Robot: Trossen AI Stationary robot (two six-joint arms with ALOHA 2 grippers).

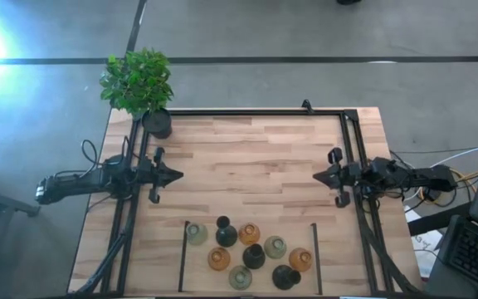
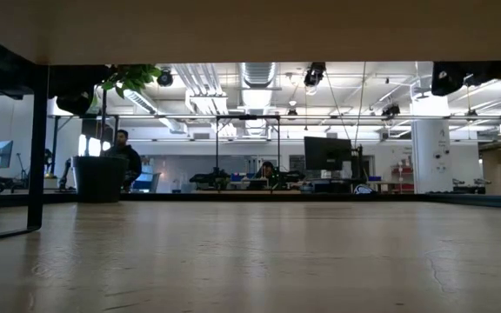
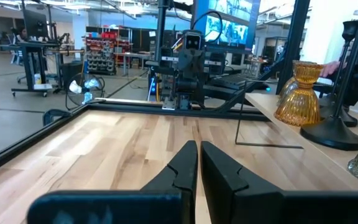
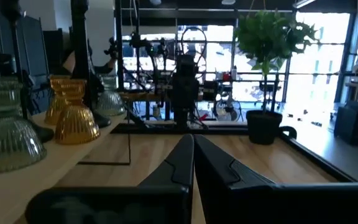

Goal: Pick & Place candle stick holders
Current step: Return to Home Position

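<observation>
Several candle stick holders stand upright on their bulb bases in a cluster near the table's near edge: black [image 1: 226, 233], amber [image 1: 249, 234] and pale green [image 1: 196, 233] ones among them. My left gripper [image 1: 175, 175] is shut and empty at the table's left side, pointing right; its fingertips [image 3: 199, 147] hover over bare wood. My right gripper [image 1: 317, 176] is shut and empty at the right side, pointing left, and also shows in the right wrist view [image 4: 190, 140]. An amber holder [image 3: 300, 93] shows in the left wrist view, and an amber [image 4: 73, 113] and a pale green one [image 4: 5, 134] in the right wrist view.
A black pot [image 1: 158, 123] with a green plant [image 1: 138, 80] stands at the far left corner. Two thin black strips [image 1: 182, 245] [image 1: 315, 247] flank the cluster. A black frame [image 1: 256, 114] runs along the table's edges. People sit in the room beyond [image 2: 124, 152].
</observation>
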